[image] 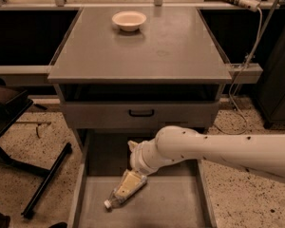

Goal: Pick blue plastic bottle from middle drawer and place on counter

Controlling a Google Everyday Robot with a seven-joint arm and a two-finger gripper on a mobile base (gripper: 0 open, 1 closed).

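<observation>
The blue plastic bottle (115, 196) lies on its side on the floor of the open middle drawer (175, 205), its white cap pointing to the front left. My gripper (129, 182) reaches down from the right into the drawer. It sits right over the bottle's upper end and hides that part. The white arm (218, 151) crosses above the drawer's right side. The grey counter (147, 51) is above, at the top of the cabinet.
A pale bowl (128, 20) stands at the back of the counter. A shut grey drawer front with a black handle (141, 113) is just above the open drawer. Dark side benches flank the cabinet. A black chair base (42, 179) stands on the speckled floor at the left.
</observation>
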